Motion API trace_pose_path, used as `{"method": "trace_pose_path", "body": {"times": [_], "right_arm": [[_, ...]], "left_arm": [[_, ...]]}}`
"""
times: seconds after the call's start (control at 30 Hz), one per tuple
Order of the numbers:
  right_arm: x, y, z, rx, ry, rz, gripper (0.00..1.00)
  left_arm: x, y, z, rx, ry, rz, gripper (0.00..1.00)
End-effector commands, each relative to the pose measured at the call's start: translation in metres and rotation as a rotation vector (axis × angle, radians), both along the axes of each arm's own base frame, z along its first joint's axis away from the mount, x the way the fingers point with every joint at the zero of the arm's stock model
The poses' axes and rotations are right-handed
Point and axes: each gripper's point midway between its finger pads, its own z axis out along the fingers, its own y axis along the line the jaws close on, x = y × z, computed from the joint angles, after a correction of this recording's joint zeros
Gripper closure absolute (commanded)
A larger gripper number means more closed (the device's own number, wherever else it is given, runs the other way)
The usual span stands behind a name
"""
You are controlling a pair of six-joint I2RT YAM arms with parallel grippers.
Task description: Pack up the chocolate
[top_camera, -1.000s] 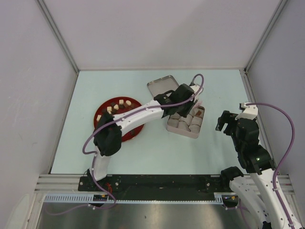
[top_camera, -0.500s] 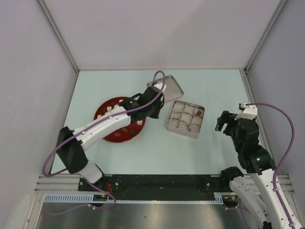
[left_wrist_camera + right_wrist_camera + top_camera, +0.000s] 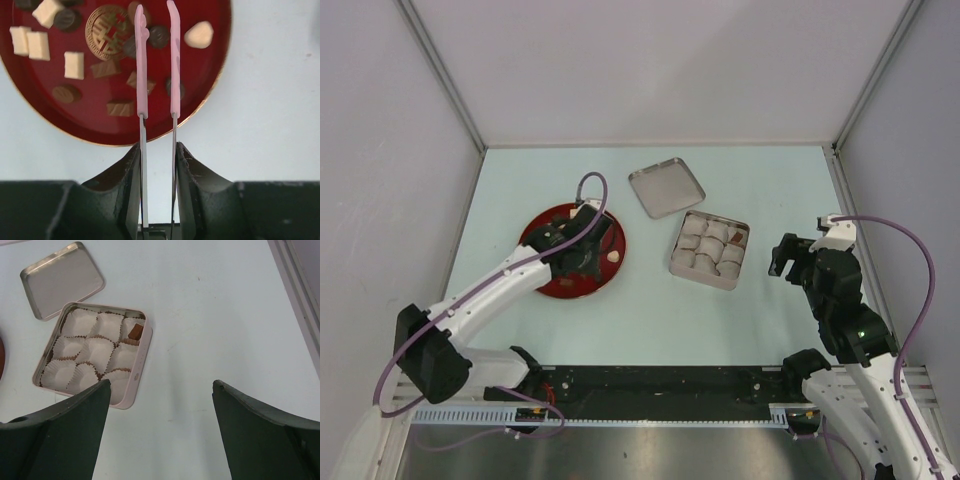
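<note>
Currently left tool (image 3: 156,7) above chocolate (image 3: 74,65), narrowly parted.

Lab robot cell, my left arm (image 3: 490,292) and right arm (image 3: 850,320) bolted to a black rail (image 3: 660,380) at the table (image 3: 770,190) edge, plain grey panels (image 3: 660,70) around, aluminium posts (image 3: 442,75), slotted cable duct (image 3: 620,414).

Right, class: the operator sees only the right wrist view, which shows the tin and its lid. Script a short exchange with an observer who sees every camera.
Operator: Where are the loose chocolates?
Observer: On a red plate, left of the tin.
Operator: What colours?
Observer: Dark brown and cream, mixed together.
Operator: And the left arm?
Observer: Its jaws hang over the plate, slightly apart, holding nothing.
</note>
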Motion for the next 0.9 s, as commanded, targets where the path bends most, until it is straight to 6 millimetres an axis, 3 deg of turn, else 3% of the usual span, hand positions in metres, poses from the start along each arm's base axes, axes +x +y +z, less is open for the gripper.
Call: {"method": "trace_pose_path", "body": {"times": [0.0, 0.23, 0.87], "right_arm": [[0.003, 0.003, 0.01, 0.01, -0.045, 0.008, 0.13], [0.003, 0.001, 0.01, 0.008, -0.044, 0.002, 0.13], [0.002, -0.001, 0.012, 0.008, -0.05, -0.01, 0.13]], "left_arm": [[-0.004, 0.025, -0.006, 0.024, 0.018, 0.078, 0.66], [0.008, 0.035, -0.018, 0.027, 0.043, 0.11, 0.65], [0.038, 0.021, -0.039, 0.02, 0.063, 0.096, 0.64]]}}
